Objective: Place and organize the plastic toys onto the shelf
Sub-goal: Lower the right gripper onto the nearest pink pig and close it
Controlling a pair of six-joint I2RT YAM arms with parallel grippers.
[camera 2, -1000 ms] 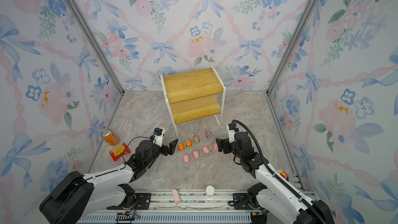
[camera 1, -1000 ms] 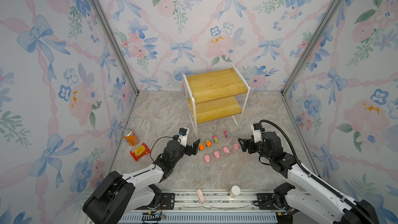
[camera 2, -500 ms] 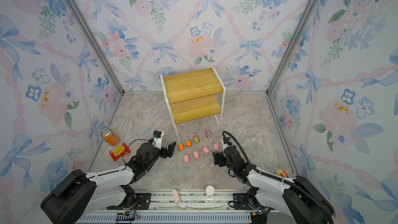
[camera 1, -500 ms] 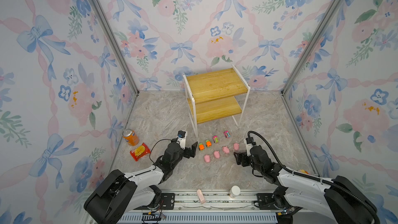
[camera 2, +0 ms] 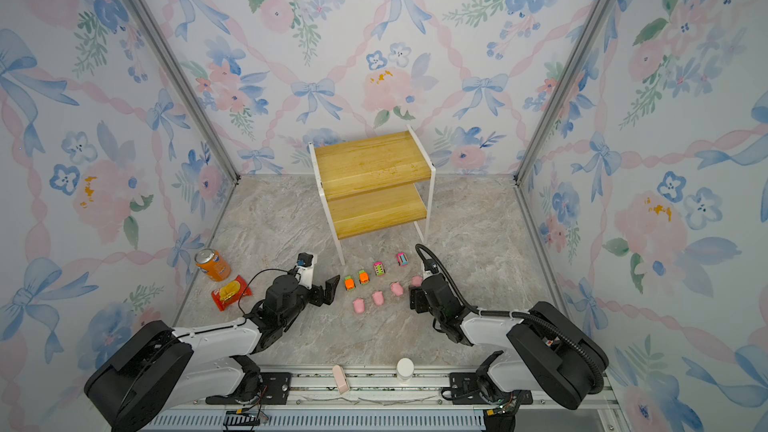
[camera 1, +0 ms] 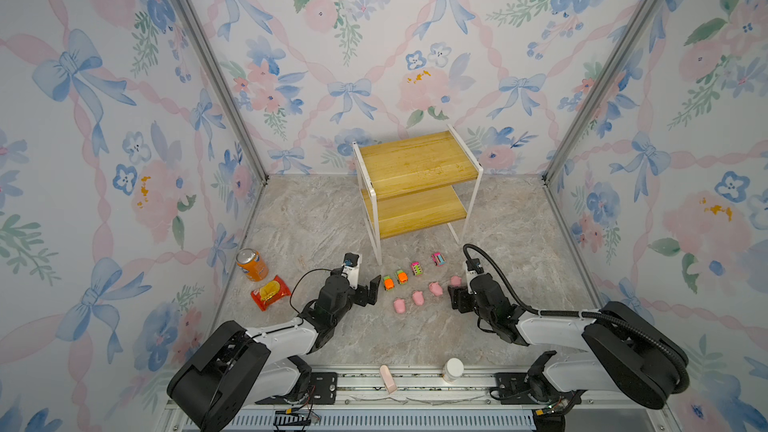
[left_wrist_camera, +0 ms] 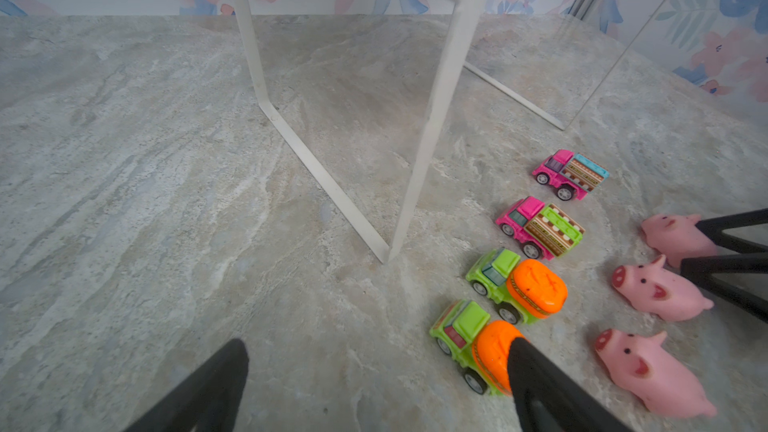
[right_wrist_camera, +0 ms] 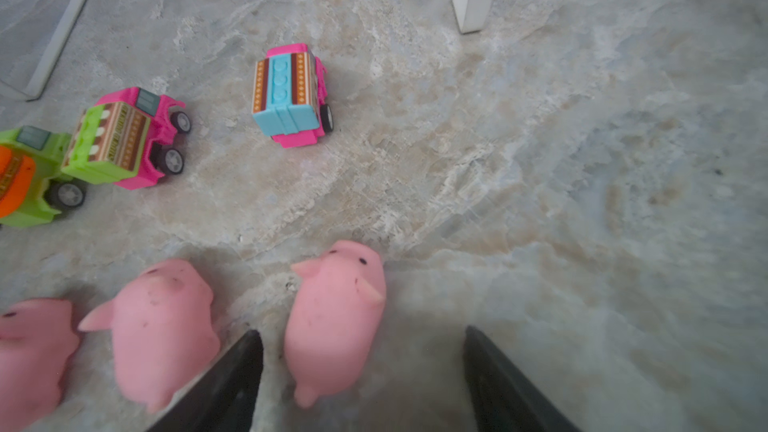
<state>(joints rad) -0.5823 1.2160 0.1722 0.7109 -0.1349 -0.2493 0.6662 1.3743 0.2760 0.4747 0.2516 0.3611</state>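
Toward the near edge of the marbled tabletop (camera 1: 316, 218), in front of the shelf (camera 1: 415, 168), we see all eight plastic toys lying in two slanted rows, none on a board. The four cars (camera 1: 401, 276) form the row nearer the shelf, two orange-and-green ones by one front leg, then two pink ones. The four pigs (camera 1: 418, 297) line up just beside them, nearer the arms. The shelf stands at the middle of the far edge. A red snack bag (camera 1: 270, 292) lies by the left edge.

Our left gripper (left_wrist_camera: 376, 344) is spread wide and grips nothing. One fingertip (left_wrist_camera: 528, 367) overlaps the orange drum of the end car (left_wrist_camera: 465, 326), and we cannot tell if they touch. Our right gripper (right_wrist_camera: 361, 332) is parted around the rear of the end pig (right_wrist_camera: 336, 313), with a clear gap on one side, so nothing is clamped.
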